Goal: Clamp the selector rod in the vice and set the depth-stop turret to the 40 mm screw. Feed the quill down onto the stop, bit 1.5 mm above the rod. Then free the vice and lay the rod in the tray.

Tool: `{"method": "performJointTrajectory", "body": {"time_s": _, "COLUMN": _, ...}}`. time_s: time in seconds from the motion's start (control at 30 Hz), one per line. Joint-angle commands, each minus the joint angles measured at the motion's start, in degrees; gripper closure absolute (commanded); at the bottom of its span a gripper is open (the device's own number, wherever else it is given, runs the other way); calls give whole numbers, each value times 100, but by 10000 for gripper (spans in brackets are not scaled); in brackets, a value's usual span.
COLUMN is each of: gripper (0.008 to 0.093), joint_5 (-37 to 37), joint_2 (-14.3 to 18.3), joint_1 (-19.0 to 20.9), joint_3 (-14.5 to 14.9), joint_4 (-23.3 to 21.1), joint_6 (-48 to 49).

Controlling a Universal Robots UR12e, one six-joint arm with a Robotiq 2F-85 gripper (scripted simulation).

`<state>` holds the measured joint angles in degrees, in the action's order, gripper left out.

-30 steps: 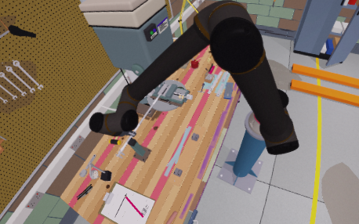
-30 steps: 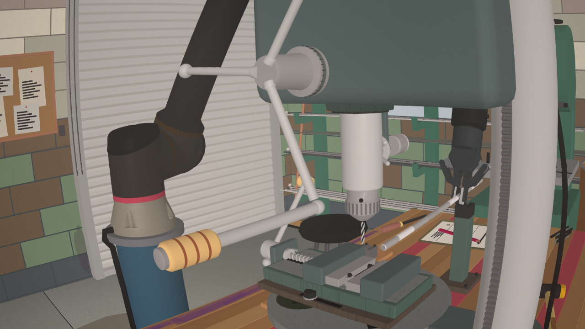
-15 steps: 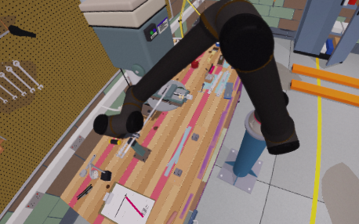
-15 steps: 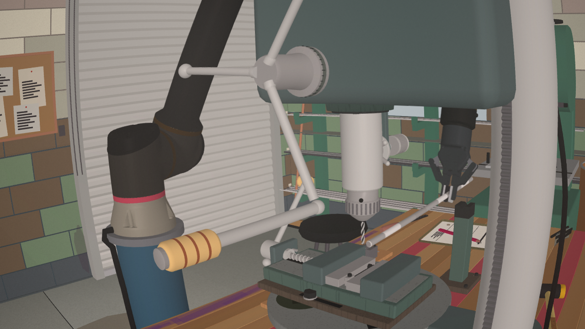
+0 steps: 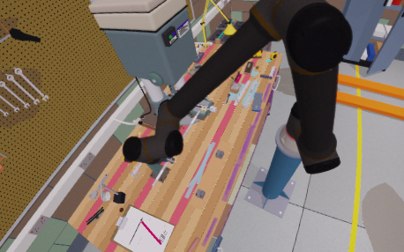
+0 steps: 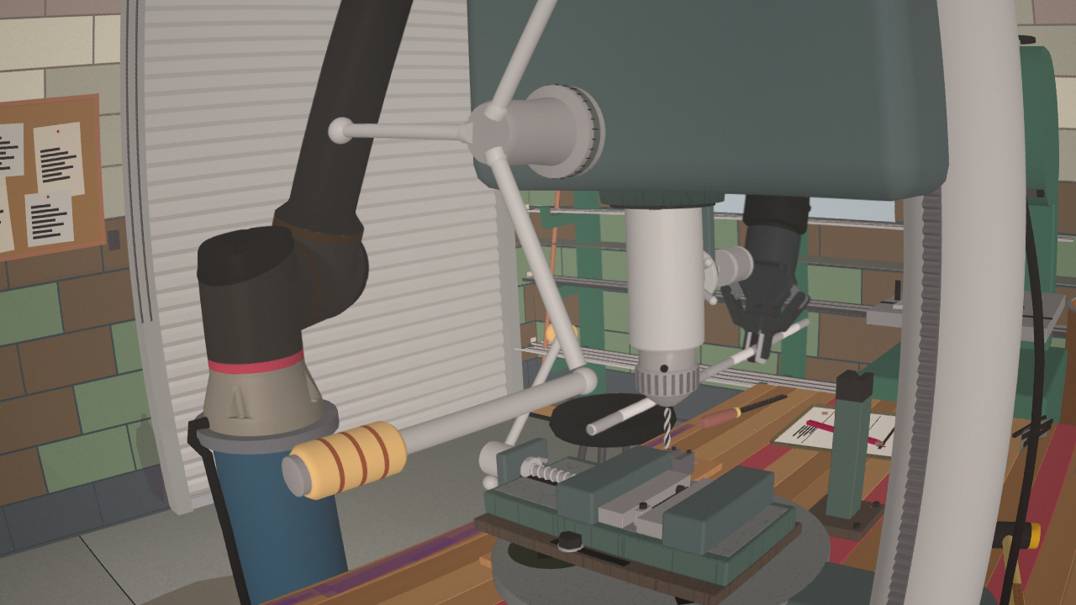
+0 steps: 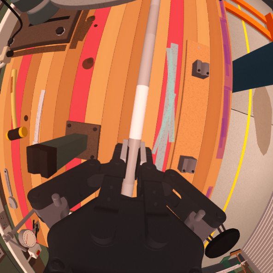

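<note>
Under the drill press head, the green vice [image 6: 639, 512] sits on the round table with its jaws apart and nothing between them. The drill bit [image 6: 665, 429] hangs from the chuck just above the vice's far end. I hold the selector rod [image 7: 137, 112], a long grey rod with a white band, near one end in my closed gripper [image 7: 133, 150]. My gripper [image 6: 764, 338] is behind the quill, above the bench, and the rod [image 6: 677, 387] slopes down from it toward the vice, its free end near the bit. The depth-stop turret is not clearly visible.
The green post [image 6: 850, 451] with a dark notched top stands on the bench off to one side of my gripper. The quill feed handle [image 6: 354, 459] with its yellow grip sticks out on the near side. An orange board with two grey V-blocks [image 7: 196, 114] lies right of the rod.
</note>
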<state>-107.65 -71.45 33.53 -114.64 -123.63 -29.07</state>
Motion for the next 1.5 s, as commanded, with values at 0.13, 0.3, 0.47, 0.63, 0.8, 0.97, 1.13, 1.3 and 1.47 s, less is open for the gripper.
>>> {"method": "performJointTrajectory", "body": {"time_s": 0.13, "gripper": 934, "joint_5": 21, "joint_2": -245, "joint_1": 156, "joint_3": -320, "joint_4": -45, "joint_6": -161}}
{"method": "performJointTrajectory", "body": {"time_s": 0.3, "gripper": 934, "joint_5": 50, "joint_2": -472, "joint_1": 320, "joint_3": -621, "joint_4": -69, "joint_6": -330}}
{"method": "performJointTrajectory", "body": {"time_s": 0.47, "gripper": 934, "joint_5": 79, "joint_2": -665, "joint_1": 475, "joint_3": -866, "joint_4": -75, "joint_6": -489}}
{"method": "performJointTrajectory", "body": {"time_s": 0.63, "gripper": 934, "joint_5": 104, "joint_2": -810, "joint_1": 601, "joint_3": -1044, "joint_4": -71, "joint_6": -620}}
{"method": "performJointTrajectory", "body": {"time_s": 0.8, "gripper": 934, "joint_5": 121, "joint_2": -903, "joint_1": 687, "joint_3": -1155, "joint_4": -64, "joint_6": -708}}
{"method": "performJointTrajectory", "body": {"time_s": 0.97, "gripper": 934, "joint_5": 130, "joint_2": -946, "joint_1": 729, "joint_3": -1206, "joint_4": -59, "joint_6": -751}}
{"method": "performJointTrajectory", "body": {"time_s": 1.13, "gripper": 934, "joint_5": 132, "joint_2": -956, "joint_1": 738, "joint_3": -1219, "joint_4": -58, "joint_6": -761}}
{"method": "performJointTrajectory", "body": {"time_s": 1.3, "gripper": 934, "joint_5": 132, "joint_2": -950, "joint_1": 740, "joint_3": -1225, "joint_4": -70, "joint_6": -762}}
{"method": "performJointTrajectory", "body": {"time_s": 1.47, "gripper": 934, "joint_5": 132, "joint_2": -887, "joint_1": 741, "joint_3": -1257, "joint_4": -161, "joint_6": -763}}
